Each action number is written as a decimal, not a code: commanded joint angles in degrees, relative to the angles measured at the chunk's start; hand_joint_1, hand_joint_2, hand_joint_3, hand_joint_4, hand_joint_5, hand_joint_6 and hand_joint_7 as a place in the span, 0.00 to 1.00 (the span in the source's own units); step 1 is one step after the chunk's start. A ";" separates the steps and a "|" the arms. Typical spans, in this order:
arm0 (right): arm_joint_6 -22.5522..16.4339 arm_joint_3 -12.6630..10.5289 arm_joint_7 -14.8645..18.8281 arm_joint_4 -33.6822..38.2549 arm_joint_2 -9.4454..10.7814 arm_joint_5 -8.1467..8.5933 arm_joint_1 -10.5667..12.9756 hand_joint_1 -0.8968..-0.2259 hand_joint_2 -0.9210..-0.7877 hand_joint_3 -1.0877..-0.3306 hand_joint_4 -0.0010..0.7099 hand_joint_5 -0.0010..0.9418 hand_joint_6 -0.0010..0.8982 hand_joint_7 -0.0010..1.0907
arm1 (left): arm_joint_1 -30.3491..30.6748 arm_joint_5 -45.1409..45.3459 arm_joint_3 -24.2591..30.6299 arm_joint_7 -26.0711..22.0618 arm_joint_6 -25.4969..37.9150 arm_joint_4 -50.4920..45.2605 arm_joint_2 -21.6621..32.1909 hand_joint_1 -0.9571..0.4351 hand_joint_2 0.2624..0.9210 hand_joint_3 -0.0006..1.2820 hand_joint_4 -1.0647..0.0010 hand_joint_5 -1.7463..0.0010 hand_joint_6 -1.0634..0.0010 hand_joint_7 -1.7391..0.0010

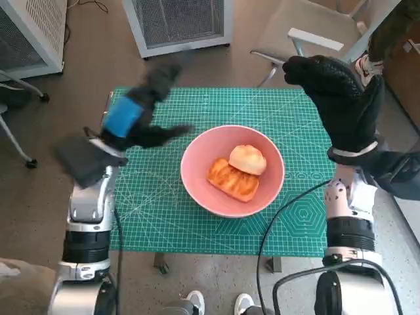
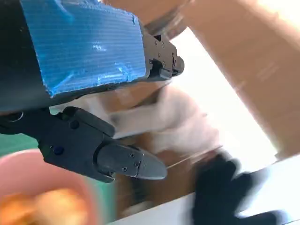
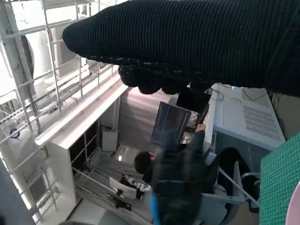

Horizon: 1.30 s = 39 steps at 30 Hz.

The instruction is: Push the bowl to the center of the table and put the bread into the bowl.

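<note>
Fingers: left hand (image 1: pixel 134 115) blurred, spread, empty; right hand (image 1: pixel 341 98) raised, empty, fingers loosely apart.
Bowl (image 1: pixel 197 180): pink, mid-table.
Contents: two bread pieces (image 1: pixel 237 172).

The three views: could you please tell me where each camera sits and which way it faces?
Head view: on the head, looking steeply down at the table, bowl and bread; both forearms, left hand and right hand show.
Left wrist view: behind the left hand, facing the room; blurred.
Right wrist view: behind the right hand, facing a person at a monitor.
Shared: the left wrist view also catches the bowl's rim.
</note>
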 commanded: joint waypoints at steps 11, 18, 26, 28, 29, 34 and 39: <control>-0.16 0.20 -2.24 1.56 0.16 -1.75 -3.44 0.42 0.00 0.71 0.26 0.00 0.27 0.12 | 2.91 -7.76 2.49 2.36 0.05 -5.59 -1.43 0.20 1.00 0.24 0.94 0.99 0.79 0.98; -0.24 0.41 -2.71 1.61 0.31 -2.12 -3.86 0.42 0.00 0.71 0.26 0.00 0.28 0.12 | 3.76 -7.48 1.90 4.72 0.51 -8.25 -1.89 0.22 1.00 0.21 0.93 0.99 0.79 0.98; -0.03 1.20 -3.20 0.77 0.54 -2.51 -4.04 0.44 0.00 0.71 0.26 0.00 0.28 0.12 | 4.33 -5.98 0.95 6.51 -1.40 -10.21 -2.46 0.24 1.00 0.20 0.92 0.99 0.78 0.98; 0.04 1.38 -3.27 0.60 0.51 -2.51 -4.06 0.44 0.00 0.71 0.26 0.00 0.28 0.12 | 4.41 -5.76 0.75 6.67 -1.79 -10.52 -2.40 0.24 1.00 0.20 0.92 0.99 0.78 0.97; 0.12 1.46 -3.27 0.50 0.44 -2.46 -4.08 0.44 0.00 0.71 0.26 0.00 0.28 0.12 | 4.41 -5.55 0.62 6.64 -2.02 -10.63 -2.30 0.24 1.00 0.20 0.92 0.99 0.78 0.97; 0.30 1.65 -3.13 0.33 0.29 -2.24 -4.07 0.43 0.00 0.71 0.26 0.00 0.28 0.12 | 4.37 -4.87 0.23 6.64 -2.49 -10.96 -2.04 0.24 1.00 0.19 0.91 0.99 0.77 0.97; 0.17 1.58 -2.99 0.29 0.02 -2.19 -3.90 0.42 0.00 0.71 0.26 0.00 0.28 0.12 | 4.38 -4.75 -0.03 6.59 -2.75 -11.07 -1.90 0.24 1.00 0.19 0.91 0.99 0.77 0.96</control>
